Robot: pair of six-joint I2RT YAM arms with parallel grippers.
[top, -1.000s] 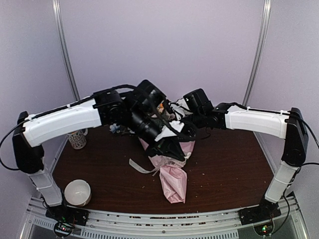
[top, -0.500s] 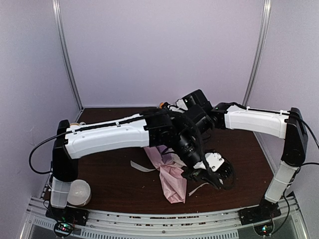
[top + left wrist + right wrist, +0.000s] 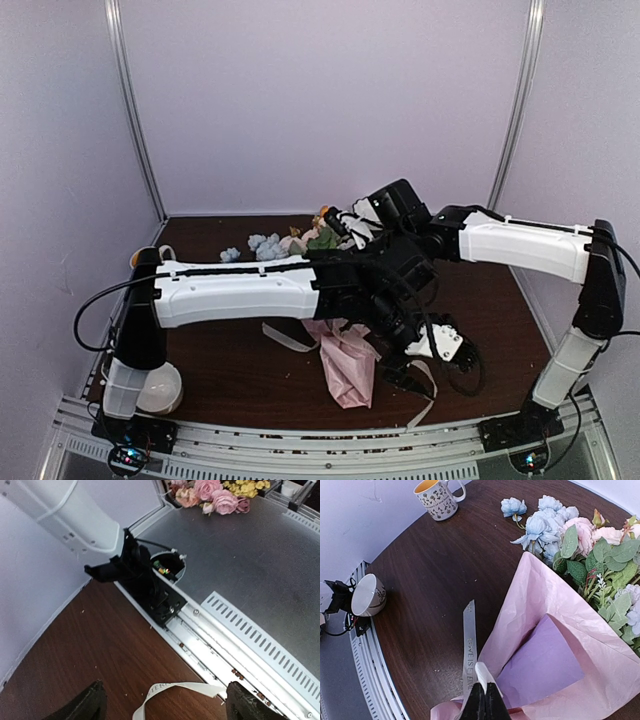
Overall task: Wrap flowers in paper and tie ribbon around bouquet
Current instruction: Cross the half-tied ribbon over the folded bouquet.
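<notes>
While the right jaws are shut tight on the ribbon (image 3: 469, 650), right at the edge of the pink paper (image 3: 600, 645), the left jaws are wide open and hold nothing. The bouquet (image 3: 348, 365) lies on the brown surface (image 3: 230, 385), with its flowers (image 3: 580, 550) at the far end and its pointed end near the front.

1 loose end of the ribbon lies flat on the surface near the front rail (image 3: 240, 640). It sits under the gap between the 2 left jaws. The left arm (image 3: 240, 290) reaches all the way across to get there, so it is the arm nearer to this end.

That ribbon end runs from 1 jaw toward the other, not across the gap. I think the tying step is going on and is not done, since no knot shows. To pick this end up, the left jaws would likely have to go down. They may also have to turn a bit, so the strip lies across the gap. It looks thin and floppy, so it could slip away.
</notes>
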